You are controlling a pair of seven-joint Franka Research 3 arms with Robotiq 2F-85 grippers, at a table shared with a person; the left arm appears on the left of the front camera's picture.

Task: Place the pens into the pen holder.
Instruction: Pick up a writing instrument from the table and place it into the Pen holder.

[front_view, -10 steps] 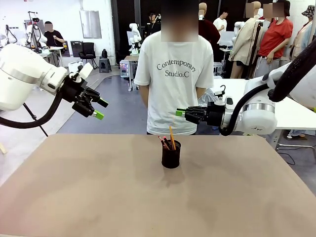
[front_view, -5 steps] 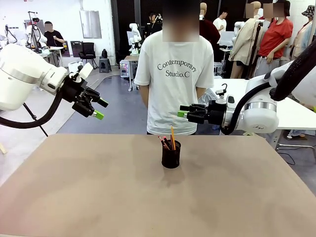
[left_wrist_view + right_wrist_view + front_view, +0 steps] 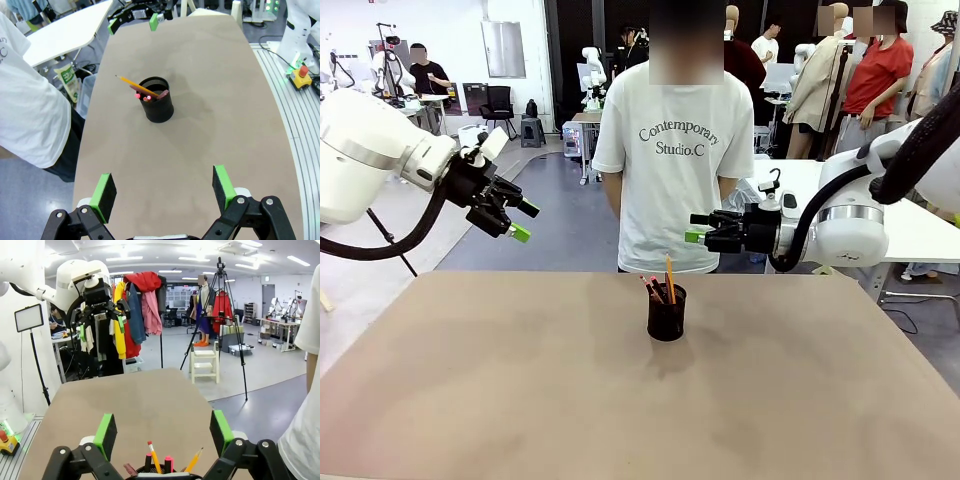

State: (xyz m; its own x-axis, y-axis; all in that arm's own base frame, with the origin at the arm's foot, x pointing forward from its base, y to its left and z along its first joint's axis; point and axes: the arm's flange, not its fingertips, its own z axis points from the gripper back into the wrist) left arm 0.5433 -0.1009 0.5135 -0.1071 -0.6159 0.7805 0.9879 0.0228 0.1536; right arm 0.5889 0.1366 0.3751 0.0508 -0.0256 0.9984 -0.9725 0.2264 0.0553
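Observation:
The black mesh pen holder (image 3: 666, 313) stands upright mid-table, also seen in the left wrist view (image 3: 157, 105) and at the bottom of the right wrist view (image 3: 165, 472). All the pens stand in it, among them a yellow-orange pencil (image 3: 669, 278), the dark pen with a pink-red end (image 3: 656, 288) and the reddish-brown pen (image 3: 648, 289). My left gripper (image 3: 523, 221) hangs open, high at the left, far from the holder. Open and empty, my right gripper (image 3: 695, 228) hovers above and just right of the holder.
A person in a white T-shirt (image 3: 676, 150) stands right behind the table's far edge (image 3: 520, 274), close to my right gripper. A white table (image 3: 910, 225) stands at the back right. A tripod (image 3: 220, 325) and clothes rack (image 3: 135, 310) stand beyond the table's end.
My right gripper has drawn back slightly to the right. The left arm and the pens have not moved.

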